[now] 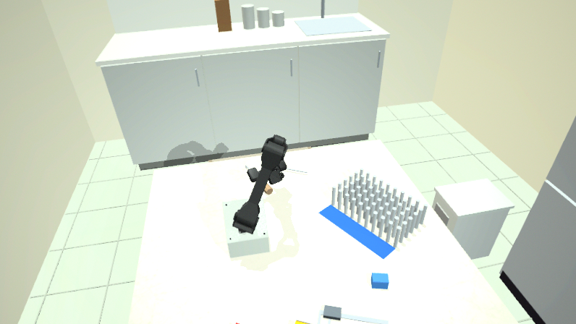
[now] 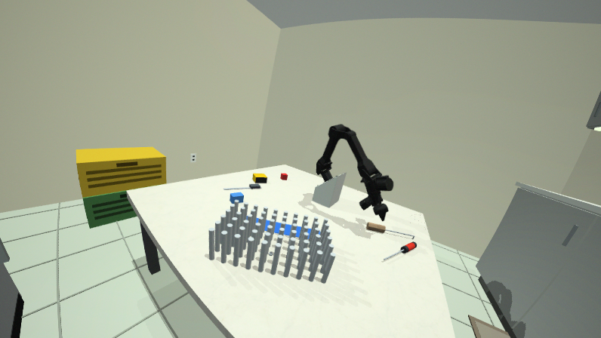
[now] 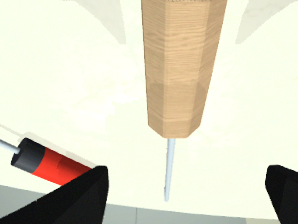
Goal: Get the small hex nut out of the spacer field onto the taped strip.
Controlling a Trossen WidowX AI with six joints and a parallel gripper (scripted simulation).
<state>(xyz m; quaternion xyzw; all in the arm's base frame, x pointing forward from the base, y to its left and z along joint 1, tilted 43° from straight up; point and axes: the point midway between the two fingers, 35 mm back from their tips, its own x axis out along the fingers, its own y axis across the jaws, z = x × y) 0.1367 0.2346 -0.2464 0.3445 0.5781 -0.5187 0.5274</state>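
Note:
A hook tool with a wooden handle and a thin metal shaft lies flat on the white table. My gripper hangs just above it, pointing down. Its fingers stand apart on either side of the handle without touching it, so it is open. A red-handled screwdriver lies close beside the hook tool. The field of standing grey spacers is off to one side, with the blue taped strip along its front. The nut is hidden among the spacers.
A blue block, a yellow box, a red cube and a grey-headed tool lie at the table's other end. The arm's grey base block stands mid-table. A white box stands beside the table.

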